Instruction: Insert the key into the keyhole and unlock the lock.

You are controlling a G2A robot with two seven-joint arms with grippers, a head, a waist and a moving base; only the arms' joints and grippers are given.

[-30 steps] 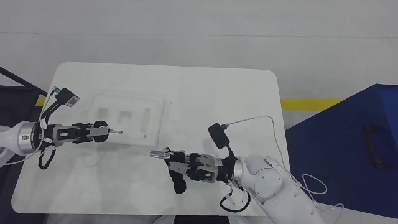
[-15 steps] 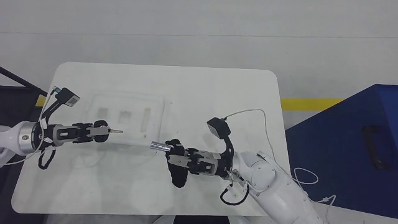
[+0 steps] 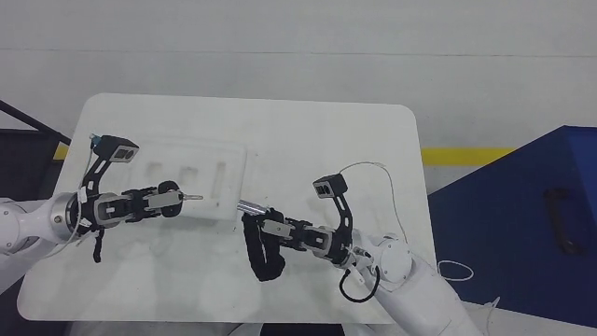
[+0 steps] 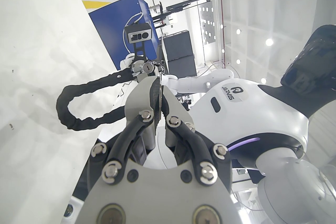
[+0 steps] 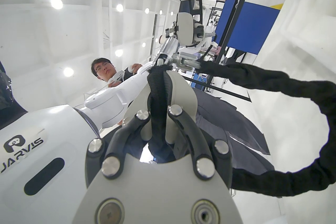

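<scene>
In the top view my left gripper (image 3: pixel 175 197) hangs over the table's left side, shut on a small metal key (image 3: pixel 190 197) whose tip points right. The left wrist view shows the key's thin blade (image 4: pixel 158 93) pinched between the fingers, aimed at the lock's round keyhole face (image 4: pixel 147 67) a short way ahead. My right gripper (image 3: pixel 270 227) is shut on the black cable just behind the silver lock cylinder (image 3: pixel 249 208). The cable loop (image 3: pixel 259 259) droops toward the front edge. In the right wrist view the cable (image 5: pixel 156 93) runs between the fingers to the cylinder (image 5: pixel 183 61).
A pale shallow tray (image 3: pixel 244 163) lies on the white table (image 3: pixel 326 140) behind and between the two grippers. A blue cabinet (image 3: pixel 522 233) stands off the table's right side. The table's right half is bare.
My right gripper has moved only a little with the lock, and the cable loop hangs about as before. My left gripper has shifted right with the key, so the gap has shrunk.
</scene>
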